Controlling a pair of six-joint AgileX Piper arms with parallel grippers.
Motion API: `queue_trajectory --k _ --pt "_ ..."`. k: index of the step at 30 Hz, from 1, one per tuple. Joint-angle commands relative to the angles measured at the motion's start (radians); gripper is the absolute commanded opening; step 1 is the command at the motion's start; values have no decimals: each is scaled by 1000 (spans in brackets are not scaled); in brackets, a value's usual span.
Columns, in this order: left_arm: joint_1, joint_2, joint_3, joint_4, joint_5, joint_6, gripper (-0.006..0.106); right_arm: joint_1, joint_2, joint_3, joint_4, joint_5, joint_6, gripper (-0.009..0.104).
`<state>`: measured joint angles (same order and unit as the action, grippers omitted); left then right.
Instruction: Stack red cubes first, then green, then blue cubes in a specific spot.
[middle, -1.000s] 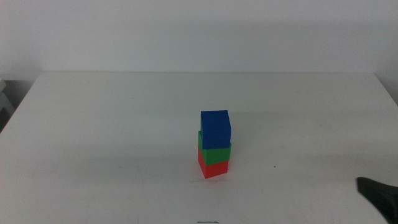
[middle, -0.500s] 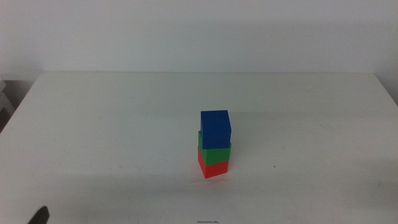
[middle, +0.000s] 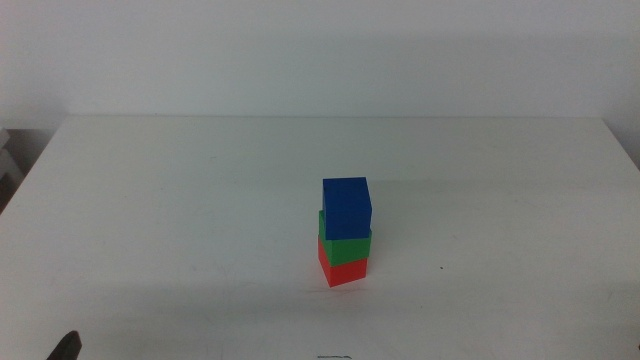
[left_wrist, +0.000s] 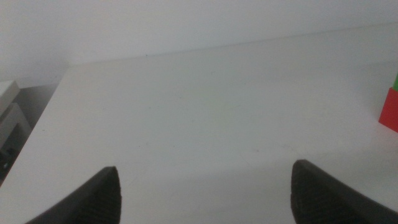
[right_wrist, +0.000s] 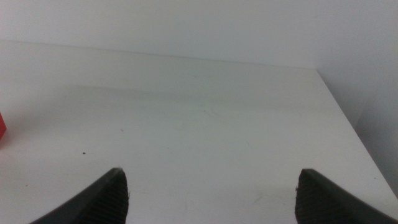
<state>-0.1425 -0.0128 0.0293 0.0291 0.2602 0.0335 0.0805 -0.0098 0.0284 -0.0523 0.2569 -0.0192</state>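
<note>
Now blue cube (middle: 347, 207) atop green (middle: 343, 248), red (middle: 342, 270)

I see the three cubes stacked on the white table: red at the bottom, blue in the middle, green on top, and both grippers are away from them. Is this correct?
Not quite: the order of the upper two is swapped. The middle view shows the red cube at the bottom, the green cube in the middle and the blue cube on top. The rest holds: the stack stands on the white table, and both grippers are away from it.

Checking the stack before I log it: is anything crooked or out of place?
Slightly. The blue cube sits a little off-centre, overhanging the green cube, which in turn overhangs the red cube. The tower stands; both grippers are open and clear of it.
</note>
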Motion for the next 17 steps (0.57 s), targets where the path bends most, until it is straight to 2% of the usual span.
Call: queue_trajectory --k 1,11,17 --pt "1 10 -3 -1 -84 -4 94 -7 -23 -18 -9 -71 -2 94" --pt "117 -21 -3 0 -84 -4 94 -7 -23 -18 -9 -71 -2 94" --pt "126 -21 -3 0 -84 -4 94 -7 -23 -18 -9 -71 -2 94"
